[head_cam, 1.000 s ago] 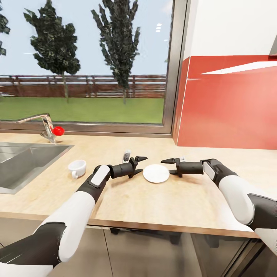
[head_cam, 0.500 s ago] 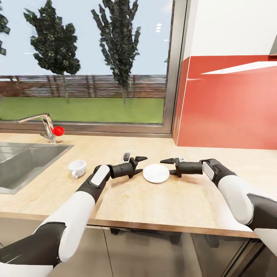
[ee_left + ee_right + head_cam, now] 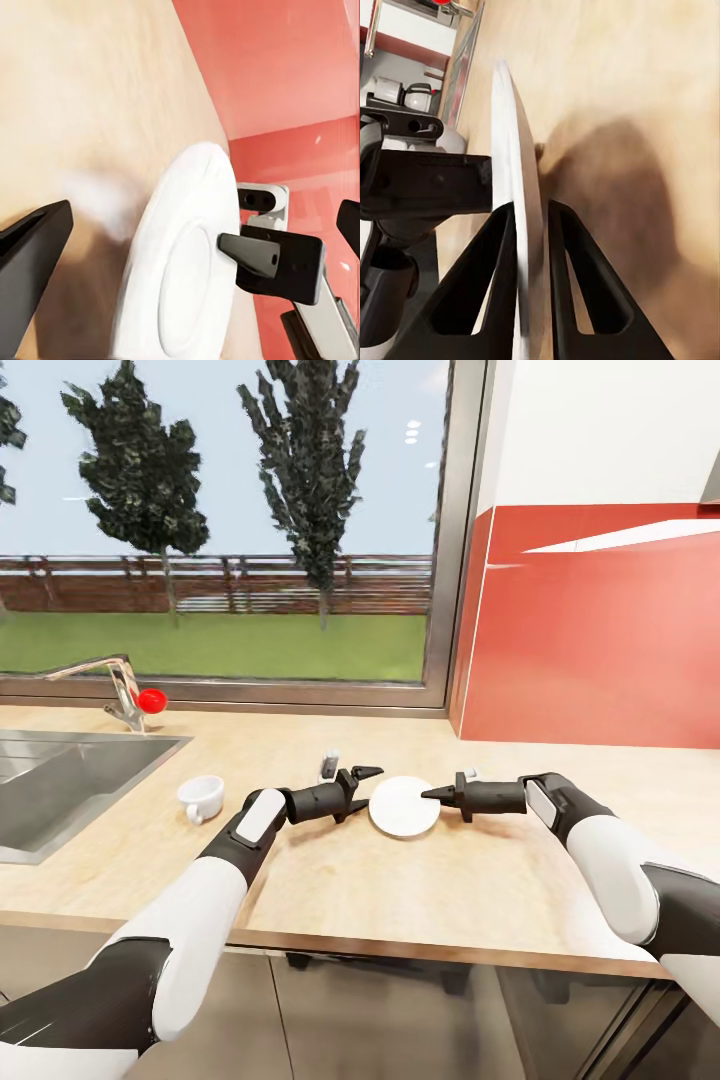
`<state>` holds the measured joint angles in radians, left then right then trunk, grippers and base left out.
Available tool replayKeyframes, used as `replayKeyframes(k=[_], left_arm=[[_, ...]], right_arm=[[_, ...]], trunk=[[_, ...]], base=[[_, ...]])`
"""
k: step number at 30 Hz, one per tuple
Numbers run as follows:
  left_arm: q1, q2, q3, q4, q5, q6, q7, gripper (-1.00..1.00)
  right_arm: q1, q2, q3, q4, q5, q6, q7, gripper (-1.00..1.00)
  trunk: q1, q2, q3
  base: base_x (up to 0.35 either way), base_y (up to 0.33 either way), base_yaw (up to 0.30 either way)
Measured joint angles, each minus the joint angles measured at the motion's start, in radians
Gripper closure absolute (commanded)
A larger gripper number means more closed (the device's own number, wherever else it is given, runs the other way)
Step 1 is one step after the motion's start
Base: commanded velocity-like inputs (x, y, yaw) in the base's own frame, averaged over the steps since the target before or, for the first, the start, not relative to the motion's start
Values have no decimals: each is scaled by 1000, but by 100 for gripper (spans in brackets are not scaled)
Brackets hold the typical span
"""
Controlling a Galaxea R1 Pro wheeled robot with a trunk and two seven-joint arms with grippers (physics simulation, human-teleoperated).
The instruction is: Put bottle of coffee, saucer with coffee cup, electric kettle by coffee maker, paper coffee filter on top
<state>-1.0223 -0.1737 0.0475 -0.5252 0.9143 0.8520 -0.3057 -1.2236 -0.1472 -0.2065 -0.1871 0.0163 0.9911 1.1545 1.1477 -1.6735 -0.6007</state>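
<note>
A white saucer is at the middle of the light wooden countertop, tilted up off the surface. My right gripper is shut on its right rim; in the right wrist view the thin rim runs between the two dark fingers. My left gripper stands open just left of the saucer, its jaws apart around the left edge without pinching it. The left wrist view looks onto the saucer face. A white coffee cup sits upright on the counter, left of my left arm.
A steel sink with a faucet and red knob is sunk into the counter at the left. A red backsplash rises at the back right, and a window behind. The counter's front edge runs below my forearms.
My right gripper has closed on the saucer's right rim, and the saucer has tipped up and shifted slightly left. The left arm has held still.
</note>
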Motion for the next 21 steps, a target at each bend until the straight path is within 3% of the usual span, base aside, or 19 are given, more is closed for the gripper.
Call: replayKeyframes(k=[5, 15, 21], left_arm=[[0, 0, 3, -9, 0, 1, -11, -100], [1, 0, 5, -108, -9, 7, -23, -100], [1, 1, 5, -240, -7, 32, -53, -100]], right_arm=[[0, 0, 0, 0, 0, 0, 0, 100], [0, -3, 1, -1, 0, 0, -1, 100], [0, -5, 3, -4, 1, -1, -4, 100]], trunk=[[0, 0, 0], [0, 0, 0], [0, 0, 0]], base=[[0, 0, 0], [0, 0, 0], [-20, 0, 0]])
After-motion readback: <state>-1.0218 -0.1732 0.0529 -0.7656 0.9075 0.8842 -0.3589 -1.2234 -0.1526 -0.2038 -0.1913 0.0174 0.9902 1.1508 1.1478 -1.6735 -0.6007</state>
